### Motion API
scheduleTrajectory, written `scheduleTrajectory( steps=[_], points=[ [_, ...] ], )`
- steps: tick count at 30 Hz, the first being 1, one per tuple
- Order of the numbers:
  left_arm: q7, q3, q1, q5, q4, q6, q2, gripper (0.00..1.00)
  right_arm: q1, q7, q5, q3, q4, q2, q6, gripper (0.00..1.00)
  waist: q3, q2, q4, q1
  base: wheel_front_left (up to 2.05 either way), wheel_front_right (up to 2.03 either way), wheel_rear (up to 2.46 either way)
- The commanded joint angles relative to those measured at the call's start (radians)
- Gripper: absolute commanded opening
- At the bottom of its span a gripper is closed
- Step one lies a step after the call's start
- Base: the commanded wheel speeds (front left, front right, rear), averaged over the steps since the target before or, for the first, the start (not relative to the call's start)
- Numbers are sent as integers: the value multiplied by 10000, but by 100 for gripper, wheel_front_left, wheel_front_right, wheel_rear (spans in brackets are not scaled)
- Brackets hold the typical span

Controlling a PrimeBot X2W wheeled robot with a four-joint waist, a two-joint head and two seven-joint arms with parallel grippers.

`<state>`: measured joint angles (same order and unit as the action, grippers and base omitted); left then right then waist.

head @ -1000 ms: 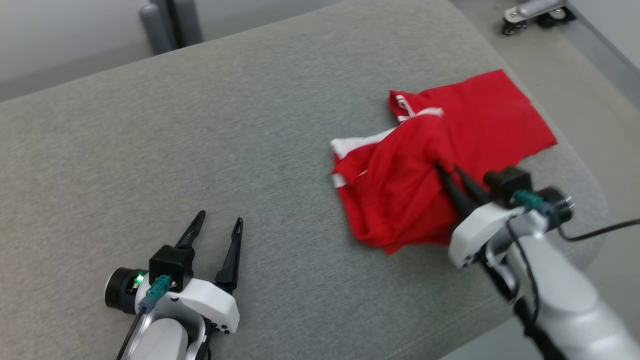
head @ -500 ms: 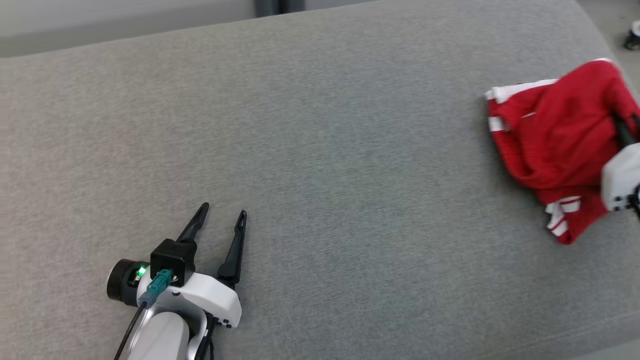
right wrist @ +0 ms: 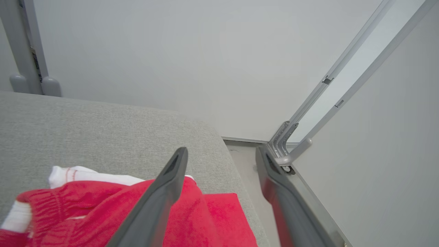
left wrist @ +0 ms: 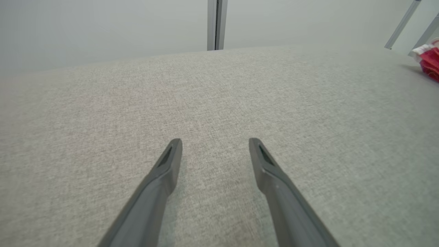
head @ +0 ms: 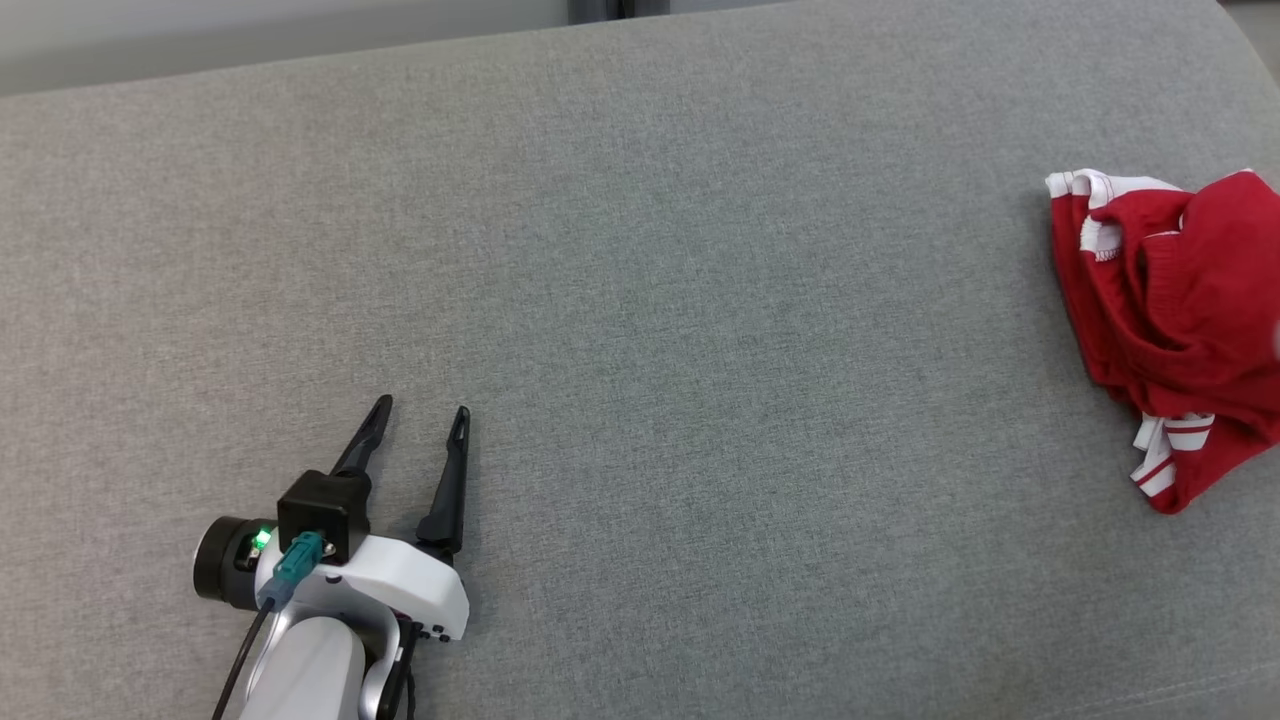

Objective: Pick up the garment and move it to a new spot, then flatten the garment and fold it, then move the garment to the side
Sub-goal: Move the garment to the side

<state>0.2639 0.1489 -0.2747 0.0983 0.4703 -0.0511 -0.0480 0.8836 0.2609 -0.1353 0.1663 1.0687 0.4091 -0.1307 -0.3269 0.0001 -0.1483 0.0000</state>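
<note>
Garment [head: 1175,310] lies bunched, long axis near-to-far; left gripper [head: 422,406] and right gripper [right wrist: 222,149] spread wide, empty.

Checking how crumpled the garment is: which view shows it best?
Head view: the garment lies bunched, nearly whole. Right wrist view shows it close but crossed by a finger; left wrist view, a far sliver.

Head view steep overhead; both wrist views low, sharing garment [head: 1180,320]
</note>
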Motion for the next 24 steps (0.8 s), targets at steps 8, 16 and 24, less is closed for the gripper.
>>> scheduleTrajectory(
  steps=[8, 16, 24],
  points=[
    [0, -332, 238, 212, -32, 271, -53, 100, -1882, 51, 248, -113, -3143, -2584, 2, 100, 535, -1, 329, 0, 0, 0, 0],
    [5, -531, 468, 352, 38, 357, -51, 100, -3387, 51, 1381, -1625, -4440, -3390, 2, 100, 910, -1, 859, 0, 0, 0, 0],
    [5, -851, 819, 344, 163, 465, -54, 100, -4481, 51, 2342, -2284, -4830, -3535, 2, 100, 1292, -1, 1231, 0, 0, 0, 0]
  ],
)
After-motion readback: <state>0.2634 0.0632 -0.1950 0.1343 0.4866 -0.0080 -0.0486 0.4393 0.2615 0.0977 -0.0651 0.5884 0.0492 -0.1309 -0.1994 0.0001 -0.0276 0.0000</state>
